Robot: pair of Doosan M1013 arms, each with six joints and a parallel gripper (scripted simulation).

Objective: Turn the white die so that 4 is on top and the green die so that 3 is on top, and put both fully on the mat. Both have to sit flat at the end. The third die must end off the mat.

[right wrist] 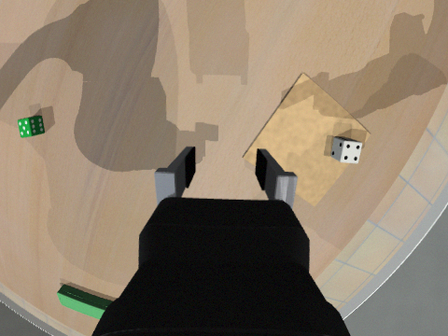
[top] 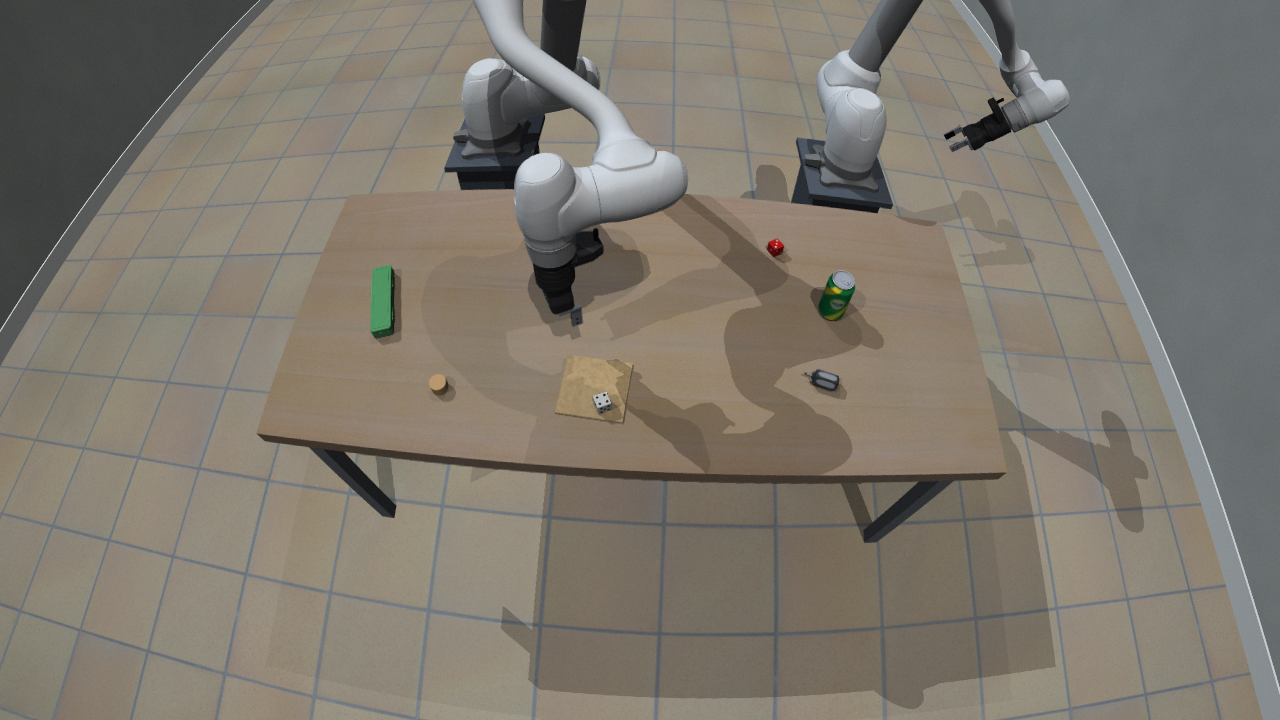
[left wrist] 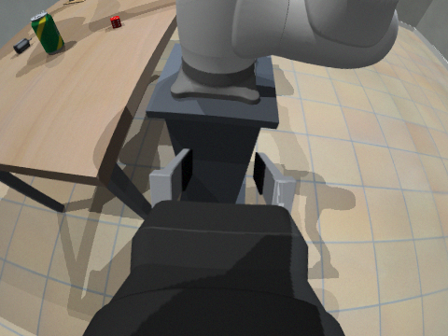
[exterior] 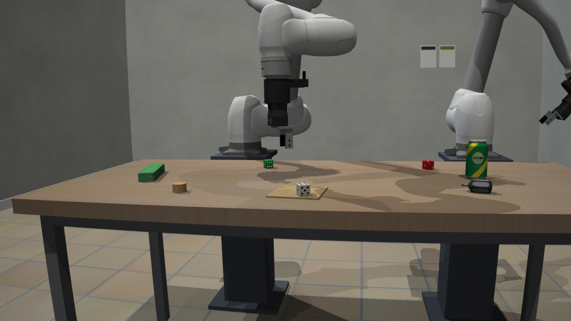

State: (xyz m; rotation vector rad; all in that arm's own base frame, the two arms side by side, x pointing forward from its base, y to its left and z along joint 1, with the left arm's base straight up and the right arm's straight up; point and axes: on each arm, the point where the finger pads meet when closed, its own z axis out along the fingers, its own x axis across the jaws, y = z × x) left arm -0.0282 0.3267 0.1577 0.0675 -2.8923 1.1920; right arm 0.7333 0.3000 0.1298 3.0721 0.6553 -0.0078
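The white die [top: 602, 402] [exterior: 303, 189] [right wrist: 346, 150] sits flat on the tan mat [top: 581, 376] [exterior: 279, 192] [right wrist: 289, 135], near one corner, with 4 on top. The green die [exterior: 268, 163] [right wrist: 31, 126] lies flat on the table off the mat, its top seeming to show 5; the arm hides it in the top view. The red die [top: 775, 247] [exterior: 428, 164] [left wrist: 116, 21] is off the mat. My right gripper [top: 571, 316] [exterior: 286, 137] [right wrist: 225, 160] is open and empty, above the table between green die and mat. My left gripper [top: 955, 139] [exterior: 548, 118] [left wrist: 223, 163] is open and empty, beyond the table.
A green box [top: 382, 301] [exterior: 151, 172] [right wrist: 84, 302] and a wooden disc [top: 437, 384] [exterior: 179, 187] are left of the mat in the top and exterior views. A green can [top: 836, 295] [exterior: 476, 159] [left wrist: 48, 33] and a dark key fob [top: 824, 380] [exterior: 480, 186] [left wrist: 21, 46] are to its right.
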